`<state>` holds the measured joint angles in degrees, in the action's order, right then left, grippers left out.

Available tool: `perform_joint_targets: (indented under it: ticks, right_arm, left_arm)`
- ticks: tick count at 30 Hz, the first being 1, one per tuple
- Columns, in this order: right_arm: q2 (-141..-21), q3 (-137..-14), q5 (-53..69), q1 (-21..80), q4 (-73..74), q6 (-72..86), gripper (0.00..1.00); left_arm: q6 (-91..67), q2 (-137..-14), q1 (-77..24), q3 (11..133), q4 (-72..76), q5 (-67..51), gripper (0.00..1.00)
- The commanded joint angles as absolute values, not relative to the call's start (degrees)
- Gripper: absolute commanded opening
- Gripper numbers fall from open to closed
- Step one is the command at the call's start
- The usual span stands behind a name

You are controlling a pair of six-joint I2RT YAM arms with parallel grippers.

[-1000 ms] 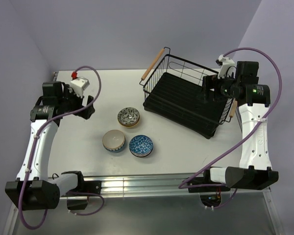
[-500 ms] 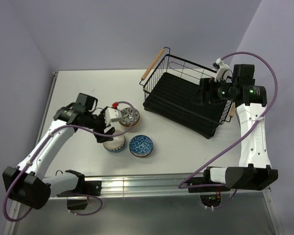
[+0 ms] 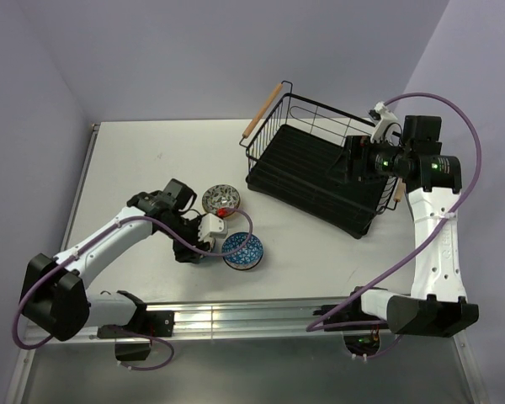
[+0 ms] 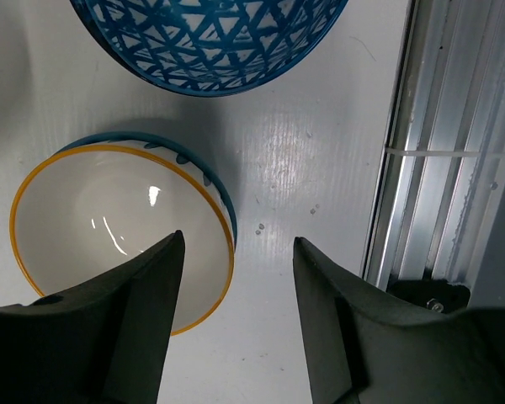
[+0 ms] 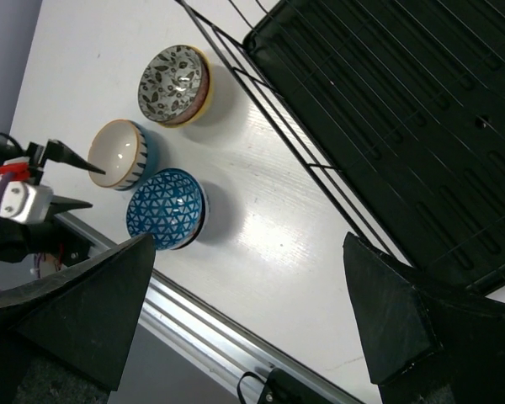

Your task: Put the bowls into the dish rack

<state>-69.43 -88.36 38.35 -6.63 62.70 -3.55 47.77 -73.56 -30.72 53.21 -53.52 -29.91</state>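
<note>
Three bowls sit near the table's front. The cream bowl (image 4: 101,223) has an orange rim, and my left gripper (image 4: 238,240) hangs open right over it. One finger (image 4: 139,311) is above the bowl's inside and the other is outside the rim. In the top view the left gripper (image 3: 194,247) hides most of that bowl. The blue triangle-patterned bowl (image 3: 242,250) stands just to its right, and the grey floral bowl (image 3: 221,199) is behind them. The black wire dish rack (image 3: 316,168) holds nothing. My right gripper (image 5: 248,240) hovers wide open over the rack's right part.
An aluminium rail (image 4: 421,168) runs along the table's near edge, close to the cream bowl. The rack's wooden handle (image 3: 262,109) juts out at the far left. The left arm's purple cable (image 3: 227,240) loops over the bowls.
My left arm swung from the table's far left over to the cream bowl and came down above its rim, and its jaws have narrowed. The right arm has barely shifted.
</note>
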Motion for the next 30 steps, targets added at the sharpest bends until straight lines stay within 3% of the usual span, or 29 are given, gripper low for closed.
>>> perform_joint_targets:
  ticks: [1, 7, 14, 25, 28, 30]
  right_arm:
    - [-67.32, -87.72, 40.16, -6.86, 60.82, -2.55, 1.0]
    - [-67.42, -86.93, 42.62, -6.86, 61.09, -2.9, 1.0]
    - [-67.15, -86.84, 41.92, -6.86, 59.24, -1.85, 1.0]
    - [-67.76, -87.36, 41.05, -6.94, 58.36, -1.32, 1.0]
    - [-67.68, -87.1, 40.78, -6.86, 57.83, -1.14, 0.99]
    - [-67.59, -86.84, 40.87, -6.86, 57.48, -0.88, 0.99]
  left_arm:
    - [50.1, -74.35, -31.55, 52.82, -52.12, -29.09, 0.59]
    - [49.75, -76.2, -32.17, 52.03, -50.45, -27.07, 0.56]
    - [50.36, -77.25, -32.26, 51.24, -49.83, -25.93, 0.44]
    - [51.24, -78.66, -32.34, 50.8, -49.83, -25.66, 0.39]
    - [51.33, -78.75, -32.26, 50.8, -49.66, -25.05, 0.34]
    - [51.76, -79.01, -32.26, 51.06, -50.18, -25.22, 0.26]
